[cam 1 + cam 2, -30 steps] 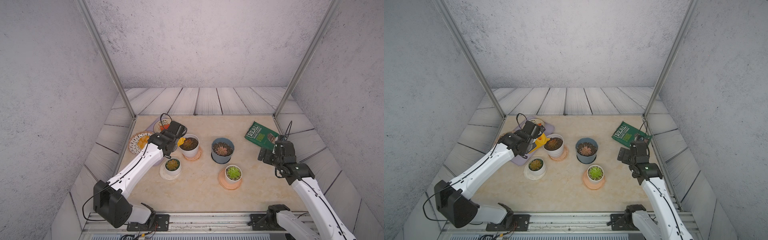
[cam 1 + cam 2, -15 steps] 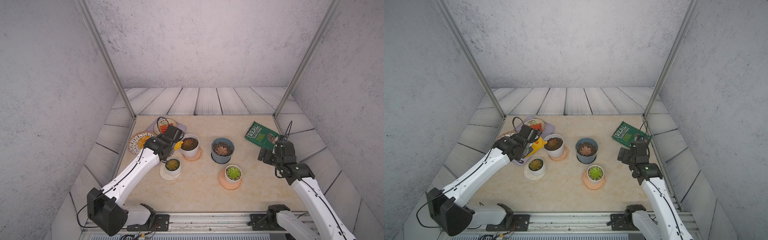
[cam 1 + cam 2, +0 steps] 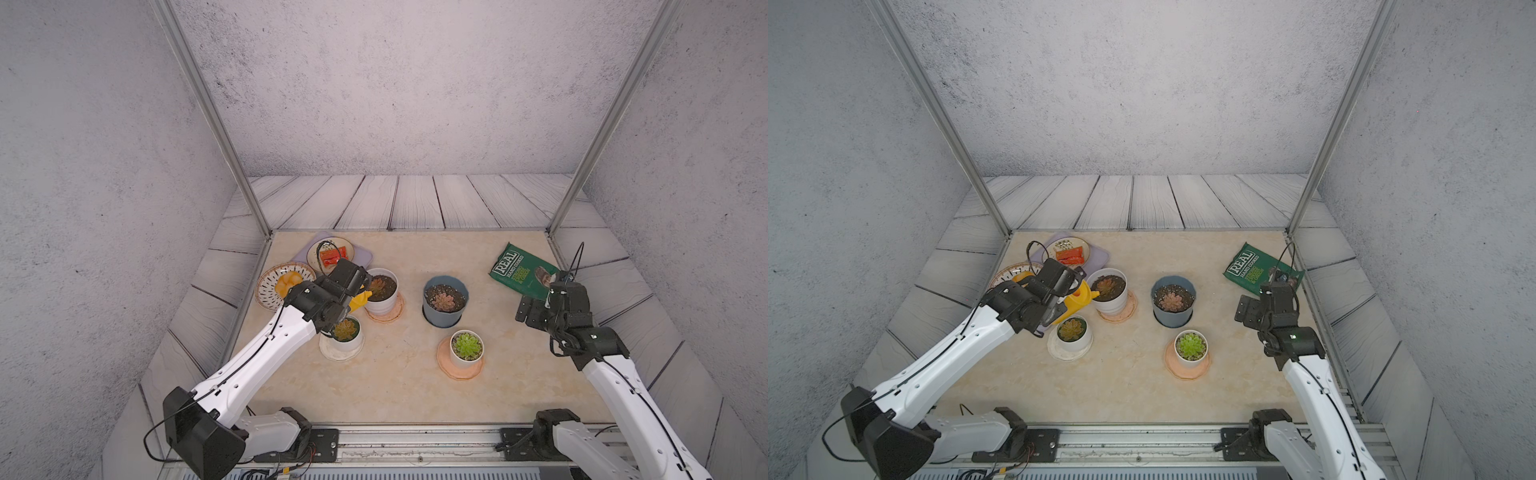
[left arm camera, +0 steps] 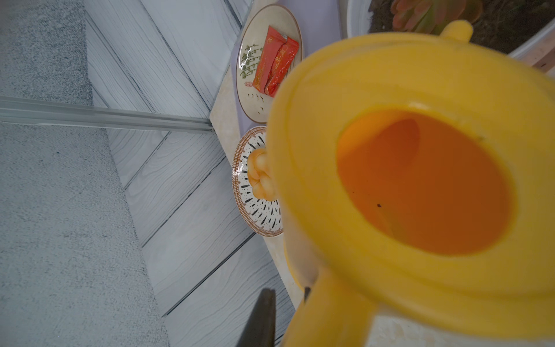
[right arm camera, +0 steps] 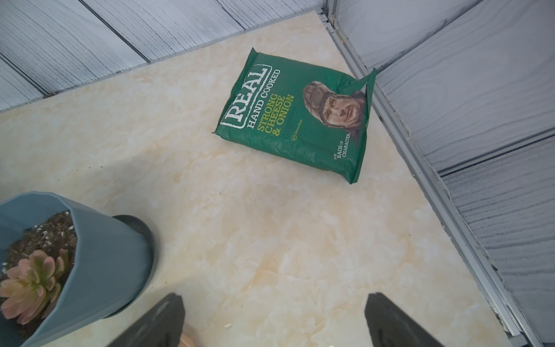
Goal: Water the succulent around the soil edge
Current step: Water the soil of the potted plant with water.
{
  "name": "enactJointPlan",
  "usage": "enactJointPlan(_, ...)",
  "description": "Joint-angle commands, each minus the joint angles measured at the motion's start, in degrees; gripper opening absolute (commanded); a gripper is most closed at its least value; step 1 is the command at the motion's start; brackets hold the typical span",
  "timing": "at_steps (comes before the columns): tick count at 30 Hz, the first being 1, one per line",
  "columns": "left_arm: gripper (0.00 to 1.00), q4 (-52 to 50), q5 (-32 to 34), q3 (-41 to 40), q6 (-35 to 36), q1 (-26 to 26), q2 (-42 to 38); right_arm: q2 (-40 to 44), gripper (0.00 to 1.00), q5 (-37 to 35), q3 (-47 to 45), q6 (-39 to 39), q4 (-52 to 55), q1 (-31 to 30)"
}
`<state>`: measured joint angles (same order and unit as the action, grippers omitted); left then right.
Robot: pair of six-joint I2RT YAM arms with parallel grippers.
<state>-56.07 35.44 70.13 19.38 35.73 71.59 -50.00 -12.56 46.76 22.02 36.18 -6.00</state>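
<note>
Tabletop [image 3: 399, 395]: smooth cream slab, marbled. Nearest, a bright green rosette plant [image 3: 466, 345] in a small round white pot on a scalloped terracotta saucer [image 3: 459, 372]. To its left, a yellow-green plant [image 3: 345, 329] on a cream saucer [image 3: 338, 353].

Left gripper [image 4: 285, 303] is clamped on the handle of a glossy yellow plastic watering can [image 3: 1077, 300]. The spout tip sits over the soil by the rim of the tall white pot [image 3: 1111, 305] holding the reddish succulent [image 3: 1106, 286].

Right gripper [image 5: 274, 321] is spread wide and empty over bare table.

Beyond: a faceted blue-grey pot [image 3: 444, 311] and a crinkled green crisp bag [image 5: 294, 120], printed "REAL HAND COOKED STRONG CHEESE & ONION" and "BAGS OF CHARACTER".
</note>
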Motion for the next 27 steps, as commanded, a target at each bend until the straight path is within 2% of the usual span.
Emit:
enactJointPlan(1, 0.0, -1.05, -0.24, -0.23, -0.73, 1.39, -0.75, 1.13, 0.99, -1.05, -0.47, -0.56, -0.38, -0.22)
enactJointPlan(12, 0.0, 1.21, 0.73, 2.45, 0.33, 4.1, 2.83, 1.26, 0.99, -1.11, -0.55, -0.44, -0.38, -0.24)
enactJointPlan(27, 0.0, 5.91, 4.21, 8.27, 3.2, 4.89, 10.34, 1.39, 0.99, -1.07, -0.68, -0.48, -0.59, -0.24)
